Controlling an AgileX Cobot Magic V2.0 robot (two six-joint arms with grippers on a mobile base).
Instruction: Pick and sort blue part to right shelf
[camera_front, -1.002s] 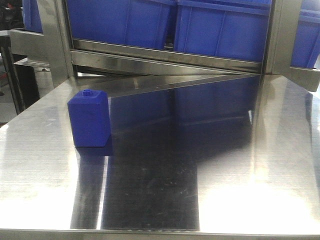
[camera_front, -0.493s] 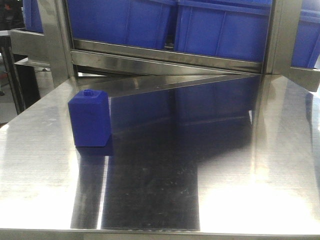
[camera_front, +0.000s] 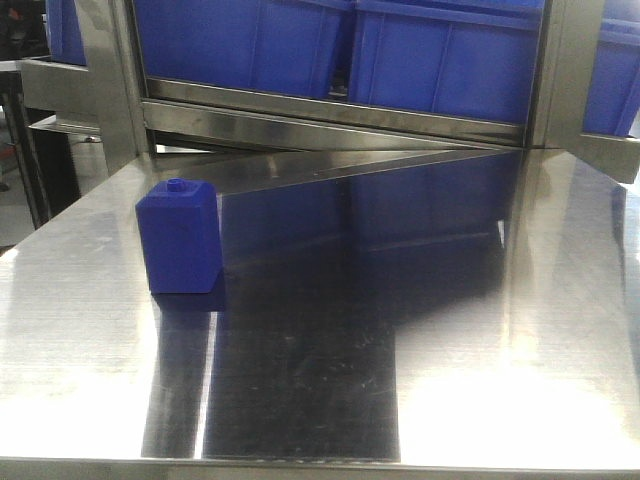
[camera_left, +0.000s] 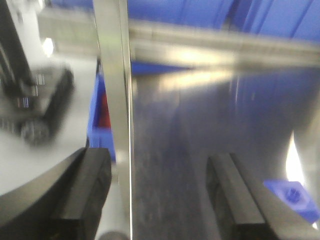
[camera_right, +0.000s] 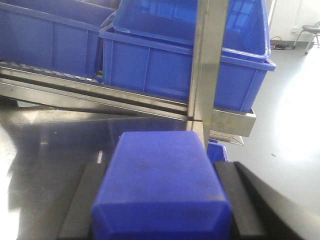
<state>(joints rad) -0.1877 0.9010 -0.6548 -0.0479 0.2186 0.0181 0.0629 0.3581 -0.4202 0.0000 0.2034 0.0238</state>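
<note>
1. The blue part (camera_right: 162, 185) is grasped in the jaws of the right gripper (camera_right: 159, 210). The dark fingers (camera_right: 82, 200) lie against both sides of the block.
2. Directly ahead of the held block, a steel upright (camera_right: 209, 65) of the rack is seen. It stands in front of a large blue bin (camera_right: 165, 65).
3. The large blue bin is carried on the sloped shelf (camera_right: 100, 95). A left blue bin (camera_right: 50, 35) sits just beside it on the same shelf.
4. A second blue part (camera_front: 178, 238) is stood upright on the left side of the steel tabletop (camera_front: 450, 400), with a small round knob on top. Blue bins are lined up on the rack behind it.
5. The jaws of the left gripper (camera_left: 160, 195) are released, with only bare tabletop between them; this view is blurred.
6. A steel post (camera_left: 112, 100) rises just ahead of one of the left gripper's fingers (camera_left: 85, 192). The second blue part (camera_left: 292, 197) is seen outside the other finger, at the lower right corner.
7. Beyond the post, a low blue container (camera_left: 100, 125) with something red in it is glimpsed. A dark blurred object (camera_left: 42, 110) further off cannot be identified.
</note>
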